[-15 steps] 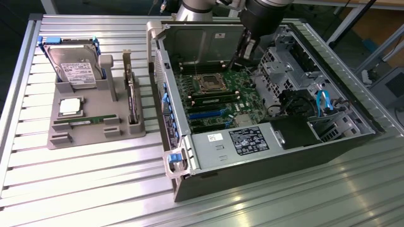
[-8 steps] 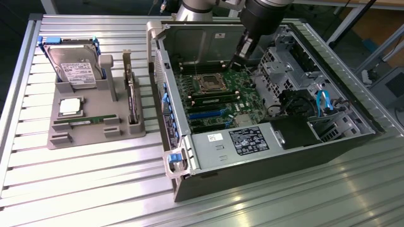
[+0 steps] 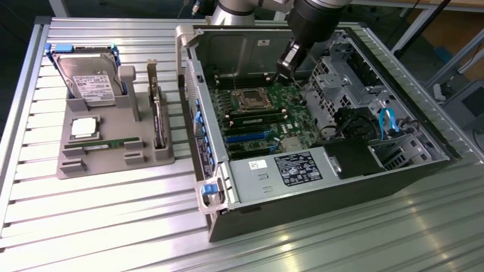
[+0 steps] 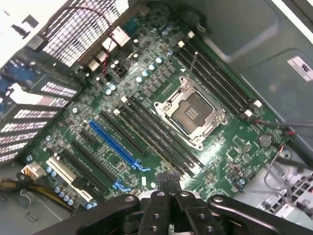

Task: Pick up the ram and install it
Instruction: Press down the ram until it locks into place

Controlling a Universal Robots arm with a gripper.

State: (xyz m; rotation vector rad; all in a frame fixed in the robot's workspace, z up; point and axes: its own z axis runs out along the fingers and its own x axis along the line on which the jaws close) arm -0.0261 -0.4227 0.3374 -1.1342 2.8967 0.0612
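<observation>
gripper (image 4: 168, 188): mine; over the open case, above the motherboard's edge; fingers (image 4: 161, 183) pressed together, nothing between them
arm (image 3: 314, 22): comes down from the exterior view's top into the case (image 3: 318, 198); gripper (image 3: 289, 62) hangs near the far end of the board, above the socket area
ram (image 3: 102, 145): green stick, lying flat in a slot of the grey tray (image 3: 76, 170); on the table, well apart from me, at the exterior view's left; not picked up yet
tray contents: hard drive (image 3: 90, 82) standing at the back; silver processor (image 3: 83, 127) flat in the middle, just behind the ram; dark card (image 3: 157, 122) upright on edge along the tray's case side
motherboard (image 4: 146, 83): green; CPU socket (image 4: 190, 112) open and empty, metal frame around it; long black memory slots (image 4: 156, 134) on both sides of the socket; blue slot (image 4: 115, 144) beside more black ones
case: lying on its side, panel off; label plate (image 3: 295, 167) near the front edge; blue cable (image 3: 389, 122) in the drive bay at the exterior view's right
table (image 3: 113, 226): ribbed metal; tray just beside the case
</observation>
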